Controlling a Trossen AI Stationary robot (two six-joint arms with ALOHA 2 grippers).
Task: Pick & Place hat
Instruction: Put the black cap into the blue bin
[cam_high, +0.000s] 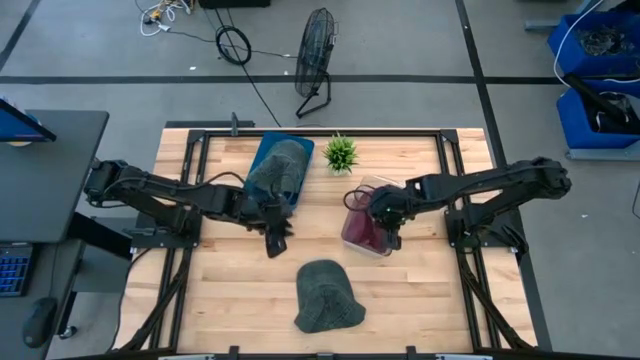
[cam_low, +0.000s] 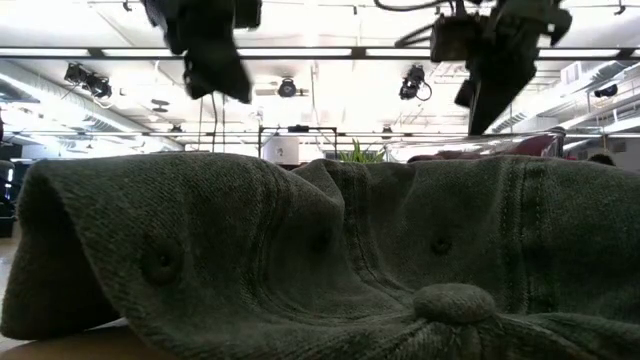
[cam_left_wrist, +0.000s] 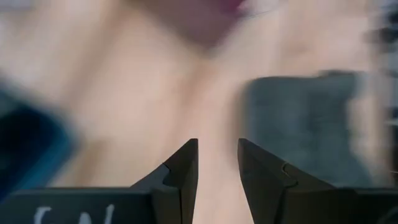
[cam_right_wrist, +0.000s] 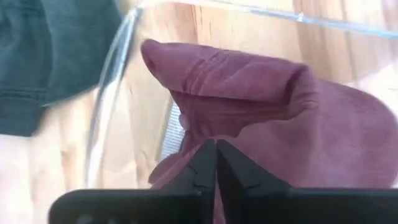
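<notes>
The hat (cam_high: 328, 297), a grey-green cap, lies alone on the near middle of the counter (cam_high: 430, 290), and no arm touches it. A second cap of the same colour (cam_high: 278, 166) sits in the blue bin (cam_high: 262, 150) at the far left, and a maroon cap (cam_right_wrist: 273, 118) fills the clear container (cam_high: 352, 240) at the right.

My left end effector (cam_high: 277, 240) hangs above the bare wood, between the blue bin and the loose hat, with its fingers a little apart and nothing between them. My right end effector (cam_right_wrist: 216, 163) is just over the maroon cap with its fingers pressed together. I cannot tell if some cloth is pinched there.

I see some risks. The left wrist view is smeared, so I think that arm is moving fast; if it descends like this, it may push the soft hat away or take only a fold, which slips. If the right fingers hold cloth, a lift could drag the light container with it. The small plant (cam_high: 341, 152) stands at the far side, well apart from both arms.
</notes>
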